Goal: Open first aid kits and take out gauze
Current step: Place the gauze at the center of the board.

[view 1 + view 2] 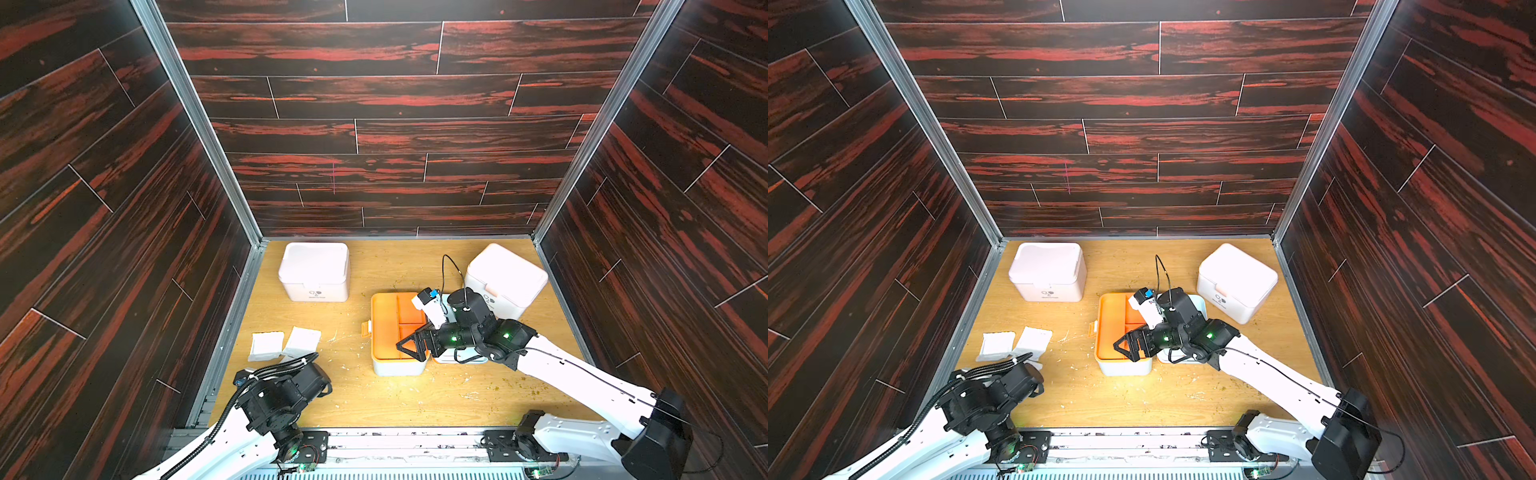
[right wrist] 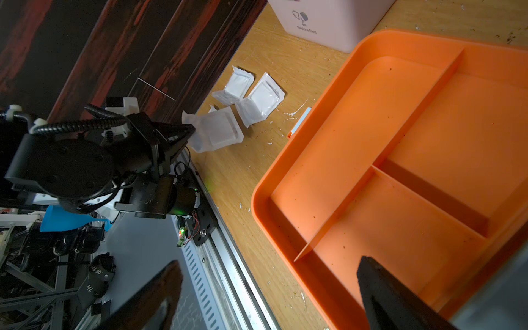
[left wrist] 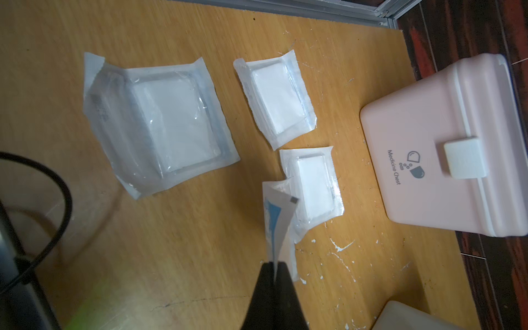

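Currently the step looks like laying out gauze. The left end effector, pinched shut on the edge of a gauze packet, hangs over three more packets lying on the table; next it needs to let go there. The right end effector gapes wide and empty above the open blue-white kit, whose orange tray shows bare compartments. One pink Medicine Chest kit and the other pink kit sit lidded, probably next to be opened.
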`<state>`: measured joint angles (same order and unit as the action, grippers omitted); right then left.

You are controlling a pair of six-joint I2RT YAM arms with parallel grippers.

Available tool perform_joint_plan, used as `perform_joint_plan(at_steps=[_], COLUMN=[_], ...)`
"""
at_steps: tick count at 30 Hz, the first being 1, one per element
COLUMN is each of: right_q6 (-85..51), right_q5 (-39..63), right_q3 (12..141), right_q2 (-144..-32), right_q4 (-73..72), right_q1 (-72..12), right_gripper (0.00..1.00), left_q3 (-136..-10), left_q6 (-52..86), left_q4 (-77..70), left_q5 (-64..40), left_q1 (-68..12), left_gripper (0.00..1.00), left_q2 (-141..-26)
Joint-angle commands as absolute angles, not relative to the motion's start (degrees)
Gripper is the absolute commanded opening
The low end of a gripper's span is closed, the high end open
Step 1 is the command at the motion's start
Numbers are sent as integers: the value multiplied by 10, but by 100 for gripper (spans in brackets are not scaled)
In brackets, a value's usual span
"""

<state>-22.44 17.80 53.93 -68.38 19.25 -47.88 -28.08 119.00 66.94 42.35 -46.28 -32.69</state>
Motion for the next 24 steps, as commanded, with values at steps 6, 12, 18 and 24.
perform_joint_plan(at_steps=[6, 12, 18, 24], right_q6=[-222, -217, -212, -205], right_q5=[178, 174, 170, 168], right_q3=[544, 533, 526, 526], right_q2=[-690, -681, -676, -673], right_q4=[186, 186, 189, 197], right_q1=[-482, -482, -482, -482], right_gripper=[99, 99, 99, 99], left_q3=[-339, -383, -376, -352], left_q6=[1386, 1361, 1343, 1341], left_q4=[751, 773, 736, 696], left_q5=[414, 399, 362, 326], left_q1=[-438, -409, -366, -342], left_gripper=[0, 0, 0, 0], left_q2=[-416, -484, -522, -547])
